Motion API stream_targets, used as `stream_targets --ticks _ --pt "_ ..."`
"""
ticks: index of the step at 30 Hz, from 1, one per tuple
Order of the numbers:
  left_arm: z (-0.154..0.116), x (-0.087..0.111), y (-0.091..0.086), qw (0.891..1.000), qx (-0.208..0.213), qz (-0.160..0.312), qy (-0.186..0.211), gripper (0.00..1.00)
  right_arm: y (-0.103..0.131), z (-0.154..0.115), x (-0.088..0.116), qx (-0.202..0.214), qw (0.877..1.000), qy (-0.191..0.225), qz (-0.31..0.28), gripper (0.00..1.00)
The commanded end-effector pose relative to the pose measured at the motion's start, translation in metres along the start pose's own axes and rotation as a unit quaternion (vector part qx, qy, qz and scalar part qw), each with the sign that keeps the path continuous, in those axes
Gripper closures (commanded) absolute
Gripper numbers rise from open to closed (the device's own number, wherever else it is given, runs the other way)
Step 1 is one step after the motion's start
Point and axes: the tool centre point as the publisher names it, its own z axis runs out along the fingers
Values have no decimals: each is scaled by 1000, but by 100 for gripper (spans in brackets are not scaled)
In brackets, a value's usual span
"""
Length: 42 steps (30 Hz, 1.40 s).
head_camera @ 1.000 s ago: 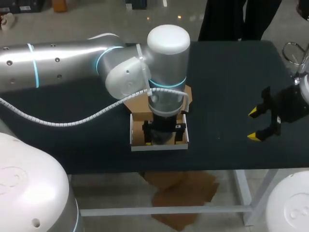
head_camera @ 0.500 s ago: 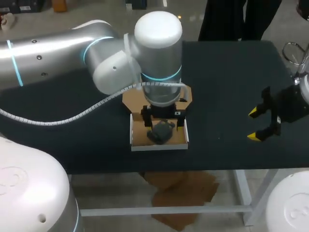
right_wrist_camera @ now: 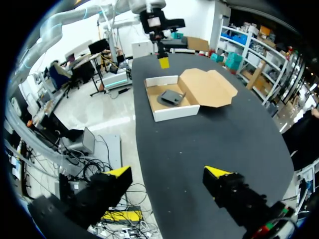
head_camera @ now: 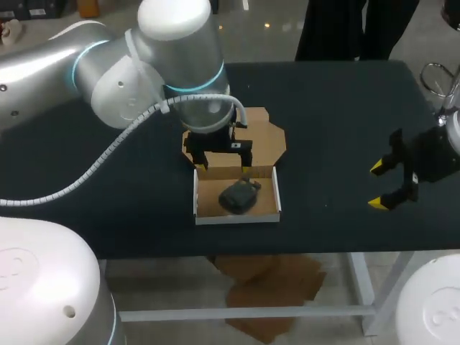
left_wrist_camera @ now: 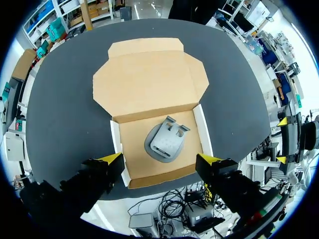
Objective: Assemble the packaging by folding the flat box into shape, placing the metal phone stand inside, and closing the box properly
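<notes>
The cardboard box (head_camera: 237,218) stands near the table's front edge as an open tray with white walls. Its brown lid (head_camera: 262,140) lies flat behind it. The dark grey metal phone stand (head_camera: 239,196) rests inside the tray, free of any finger. My left gripper (head_camera: 223,161) hangs open above the tray's back wall. In the left wrist view the stand (left_wrist_camera: 166,142) lies in the tray (left_wrist_camera: 115,144) below the open left gripper (left_wrist_camera: 161,159), with the lid (left_wrist_camera: 147,82) ahead. My right gripper (head_camera: 376,185) is open and empty at the table's right side, and the box (right_wrist_camera: 172,113) is far ahead of that gripper (right_wrist_camera: 168,172).
The black table (head_camera: 338,129) lies bare between the box and my right gripper. A shiny metal ring-shaped object (head_camera: 437,77) stands at the far right edge. My left arm's big grey links reach over the table's left half.
My left gripper has lifted out of the tray and drawn back toward the lid, leaving the phone stand lying inside. My right arm has not moved.
</notes>
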Motion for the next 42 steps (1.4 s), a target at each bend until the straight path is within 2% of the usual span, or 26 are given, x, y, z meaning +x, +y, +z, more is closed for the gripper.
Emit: stream_targets --ticks 1,12,20,35,42 --pt "-10 -21 -6 998 0 14 54 0 -1 -1 0 -2 1000 0 0 0" --pt "-14 -65 -40 993 15 52 104 0 -1 -1 0 -2 1000 0 0 0" --pt "-13 -98 -69 984 22 88 150 0 -1 -1 0 -2 1000 0 0 0" --pt "3 -142 -107 968 33 131 213 0 -1 -1 0 -2 1000 0 0 0" --pt "14 -154 -120 960 29 154 234 0 -1 -1 0 -2 1000 0 0 0"
